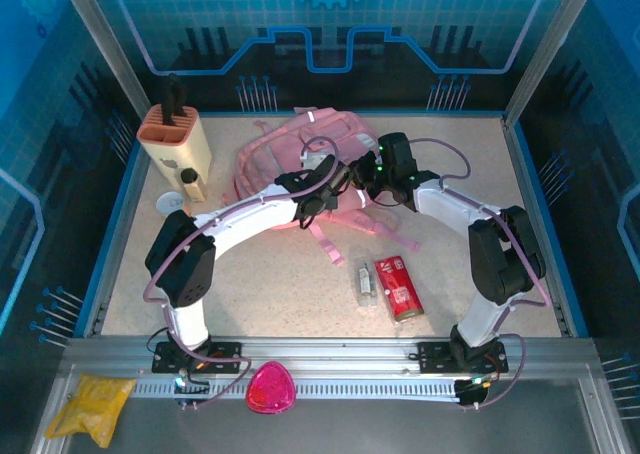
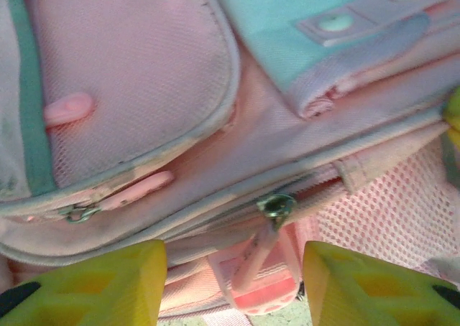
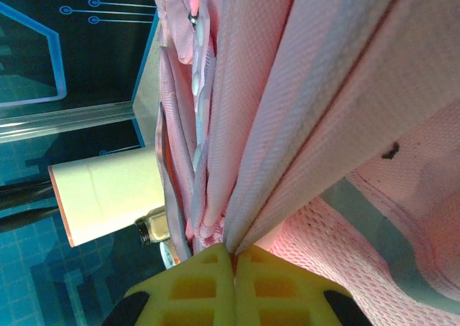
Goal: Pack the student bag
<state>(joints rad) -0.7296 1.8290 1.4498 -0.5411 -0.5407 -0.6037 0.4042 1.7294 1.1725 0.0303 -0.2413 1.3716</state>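
The pink student bag (image 1: pixel 300 149) lies at the back middle of the table, straps trailing toward me. My left gripper (image 1: pixel 322 182) hovers at its near edge, open; its yellow fingers (image 2: pixel 108 283) stand either side of a pink zipper pull (image 2: pixel 264 250) hanging from a metal slider (image 2: pixel 277 205), touching neither. My right gripper (image 1: pixel 372 179) is shut on a fold of the bag's pink fabric (image 3: pixel 302 125), pinched between its yellow fingertips (image 3: pixel 208 268) and lifted.
A beige holder (image 1: pixel 175 139) with a dark tool stands at the back left, a small bottle (image 1: pixel 189 184) and white disc beside it. A clear packet (image 1: pixel 364 279) and red box (image 1: pixel 397 286) lie front right. A pink pouch (image 1: pixel 270 389) and yellow bag (image 1: pixel 95 404) sit off the table.
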